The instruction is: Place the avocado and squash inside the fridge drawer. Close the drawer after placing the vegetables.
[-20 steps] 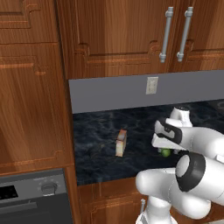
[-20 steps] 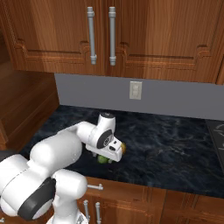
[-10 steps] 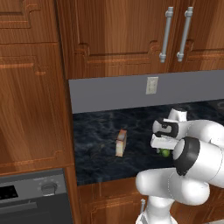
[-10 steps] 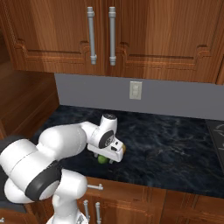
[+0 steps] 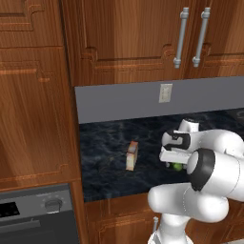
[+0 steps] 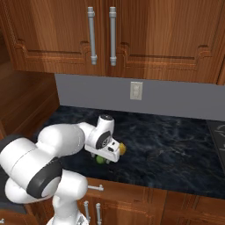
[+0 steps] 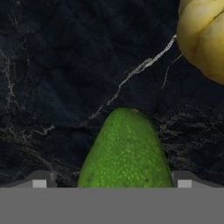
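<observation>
Elbow has swung further in since a second ago; your gripper (image 7: 112, 183) is still low over the dark counter (image 6: 176, 154), jaws spread wide astride the avocado (image 7: 126, 151), nothing held. Left base view adds a tan carton (image 5: 132, 155); hand view shows the squash (image 7: 204, 37) just beside.

no readable text, no labels, no brands, no numbers on anything
</observation>
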Motion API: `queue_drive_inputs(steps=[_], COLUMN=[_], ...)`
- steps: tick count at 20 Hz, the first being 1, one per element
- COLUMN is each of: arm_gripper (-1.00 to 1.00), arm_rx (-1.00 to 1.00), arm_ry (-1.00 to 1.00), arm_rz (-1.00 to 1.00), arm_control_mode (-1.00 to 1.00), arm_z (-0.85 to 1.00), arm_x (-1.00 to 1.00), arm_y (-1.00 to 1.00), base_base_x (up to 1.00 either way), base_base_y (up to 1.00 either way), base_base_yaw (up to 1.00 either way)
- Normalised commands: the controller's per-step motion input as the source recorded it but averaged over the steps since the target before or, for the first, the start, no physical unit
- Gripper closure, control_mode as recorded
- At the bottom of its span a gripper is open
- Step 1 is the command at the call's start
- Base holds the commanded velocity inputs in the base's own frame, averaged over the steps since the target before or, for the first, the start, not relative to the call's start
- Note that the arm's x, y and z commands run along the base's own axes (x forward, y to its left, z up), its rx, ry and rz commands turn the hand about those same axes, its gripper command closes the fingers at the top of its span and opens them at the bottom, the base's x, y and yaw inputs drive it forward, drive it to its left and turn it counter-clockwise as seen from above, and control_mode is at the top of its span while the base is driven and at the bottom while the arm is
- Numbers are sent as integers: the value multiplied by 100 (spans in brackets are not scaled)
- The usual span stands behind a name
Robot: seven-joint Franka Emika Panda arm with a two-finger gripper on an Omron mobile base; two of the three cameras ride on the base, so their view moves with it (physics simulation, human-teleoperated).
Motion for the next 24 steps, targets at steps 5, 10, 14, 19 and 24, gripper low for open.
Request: queue_drive_inputs(steps=[5, 10, 14, 19, 24], arm_gripper=[100, 100, 100, 100, 100], arm_rx=[0, 0, -2, -6, -8], arm_ry=[-9, -11, -28, -28, -20], arm_rz=[0, 0, 0, 0, 0], arm_control_mode=[-100, -100, -100, -100, -100], arm_z=[-19, 6, 85, 100, 100], arm_x=[-24, -26, -28, -35, -44], arm_y=[17, 0, 0, 6, 28], base_base_x=[0, 0, 0, 0, 0], base_base_y=[0, 0, 0, 0, 0], base_base_yaw=[0, 0, 0, 0, 0])
